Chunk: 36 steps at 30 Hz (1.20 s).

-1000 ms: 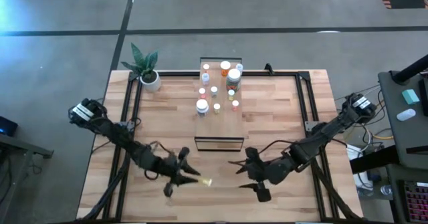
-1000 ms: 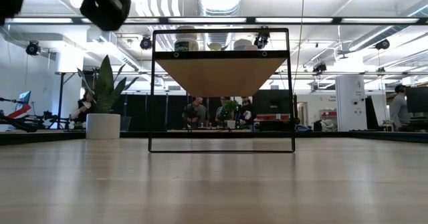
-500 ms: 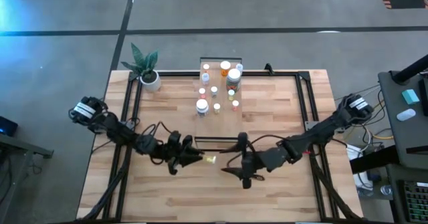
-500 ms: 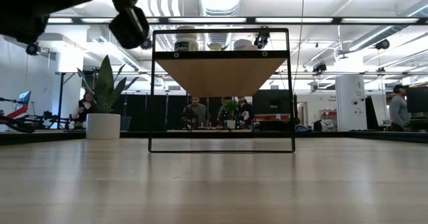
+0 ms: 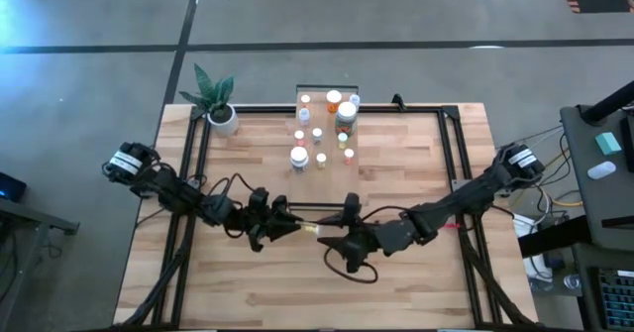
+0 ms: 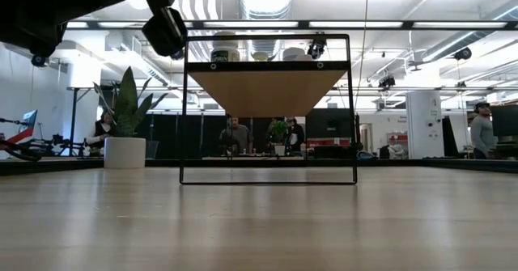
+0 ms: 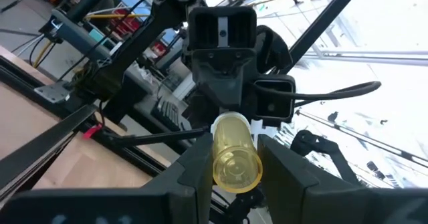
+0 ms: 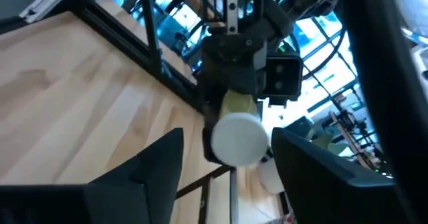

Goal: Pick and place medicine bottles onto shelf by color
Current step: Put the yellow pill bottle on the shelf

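Note:
A small clear-yellow medicine bottle (image 5: 308, 231) with a white cap hangs in the air over the table's middle, near the shelf's near end. My left gripper (image 5: 287, 229) is shut on it, reaching from the table's left. My right gripper (image 5: 333, 237) faces it from the right and is open, one finger on each side of the white cap (image 8: 234, 138). The shelf (image 5: 324, 164) carries several medicine bottles (image 5: 319, 139) on its light wood top. In the low view the shelf (image 6: 267, 93) stands ahead. My left gripper pinches the bottle's yellow body (image 7: 235, 158) at its bottom end, between its two fingers (image 7: 194, 177). The fingers come about level from the table's left and lie along the bottle. The bottle sticks out ahead of them, cap end forward, clear of the table. My right gripper has its fingers (image 8: 167, 158) close beside the white cap; I cannot tell whether they touch it.
A white pot with a green plant (image 5: 220, 109) stands at the table's far left corner. Black frame rails (image 5: 193, 164) run along the table's left and right sides. Bare wood (image 5: 297, 292) lies near the front edge.
My left gripper has carried the bottle toward the table's far side, rolling its wrist. My right gripper has gone toward the table's left and far side, rolled, and come up to the bottle's cap end.

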### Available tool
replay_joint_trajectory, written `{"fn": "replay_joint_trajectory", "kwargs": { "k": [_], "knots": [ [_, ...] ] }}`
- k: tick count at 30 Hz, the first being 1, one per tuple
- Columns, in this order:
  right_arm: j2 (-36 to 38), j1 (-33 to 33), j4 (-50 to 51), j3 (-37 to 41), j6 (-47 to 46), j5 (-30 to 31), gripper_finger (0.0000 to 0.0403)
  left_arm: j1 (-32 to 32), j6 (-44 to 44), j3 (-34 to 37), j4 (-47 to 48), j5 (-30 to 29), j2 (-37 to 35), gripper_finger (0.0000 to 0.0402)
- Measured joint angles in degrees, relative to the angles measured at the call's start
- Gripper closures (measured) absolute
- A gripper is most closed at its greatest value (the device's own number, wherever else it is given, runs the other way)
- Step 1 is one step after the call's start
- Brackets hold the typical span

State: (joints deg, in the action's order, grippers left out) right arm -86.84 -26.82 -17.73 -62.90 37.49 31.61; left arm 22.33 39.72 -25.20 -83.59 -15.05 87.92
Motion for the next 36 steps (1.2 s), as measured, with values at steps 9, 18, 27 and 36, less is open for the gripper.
{"fn": "replay_joint_trajectory", "kwargs": {
  "k": [9,18,27,36],
  "knots": [
    [-2.1,1.1,-0.7,-2.3,1.6,1.0,0.0217,-0.2,0.0,0.1,0.0,0.1,0.0,0.0318],
    [-2.3,1.3,-0.5,-2.5,2.2,1.0,0.0272,-0.2,-1.1,0.0,0.0,0.1,0.0,0.0318],
    [-2.3,1.3,-0.6,-2.5,2.0,1.0,0.0288,-0.3,-1.1,0.0,-0.1,0.1,0.0,0.0315],
    [-0.9,1.3,0.1,-2.5,0.4,1.5,0.0287,-1.1,-9.4,0.5,1.6,1.6,-4.8,0.0266]
  ]
}}
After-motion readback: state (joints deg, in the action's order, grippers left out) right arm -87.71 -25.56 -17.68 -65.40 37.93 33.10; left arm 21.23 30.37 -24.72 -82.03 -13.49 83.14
